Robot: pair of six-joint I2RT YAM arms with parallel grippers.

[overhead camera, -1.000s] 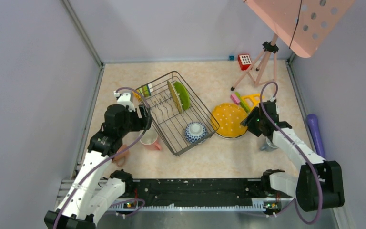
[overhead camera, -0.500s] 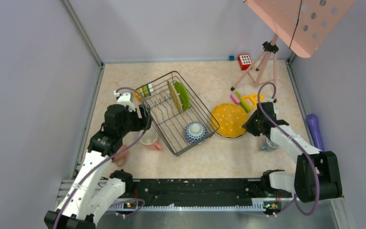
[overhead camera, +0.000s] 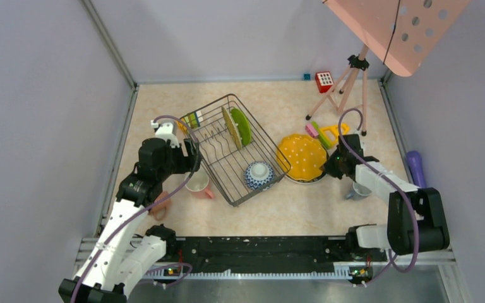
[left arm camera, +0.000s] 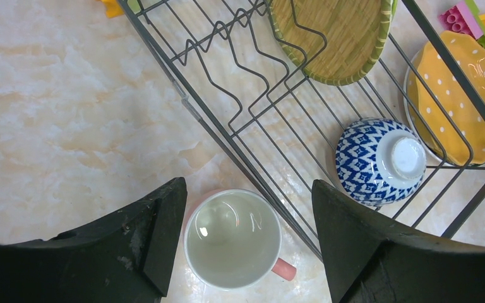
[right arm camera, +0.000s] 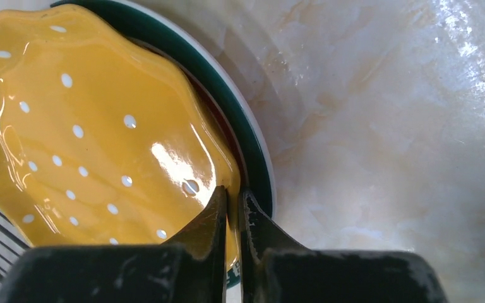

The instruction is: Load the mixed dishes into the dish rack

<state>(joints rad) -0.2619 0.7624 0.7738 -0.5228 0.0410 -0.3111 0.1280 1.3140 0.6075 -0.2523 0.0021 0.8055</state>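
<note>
The dish rack [overhead camera: 222, 163] sits slanted at mid-table. There is bare marble in front of it and behind it. Its right corner comes close to the yellow-orange dotted plate [overhead camera: 302, 158], which leaves little room there.

The plate lies on the white plate with green-red rim [right arm camera: 253, 129], right of the rack. Toy blocks [overhead camera: 322, 131] are just behind it and a grey-blue mug [overhead camera: 357, 189] stands near the right arm.

Only the right wrist view shows the grip. The right gripper [right arm camera: 233, 192] has its fingers pressed together on the dotted plate's scalloped edge, and rack wires show at the lower left corner. The plate is glossy, wavy-rimmed and speckled white.

The left wrist view shows the left gripper [left arm camera: 247, 186] spread wide over a pink mug [left arm camera: 233, 240], which stands upright against the rack's outer side. It also shows the blue-white patterned bowl [left arm camera: 379, 161] upside down inside the rack.

From above, the lime green plate [overhead camera: 242, 126] stands on edge in the slots.
</note>
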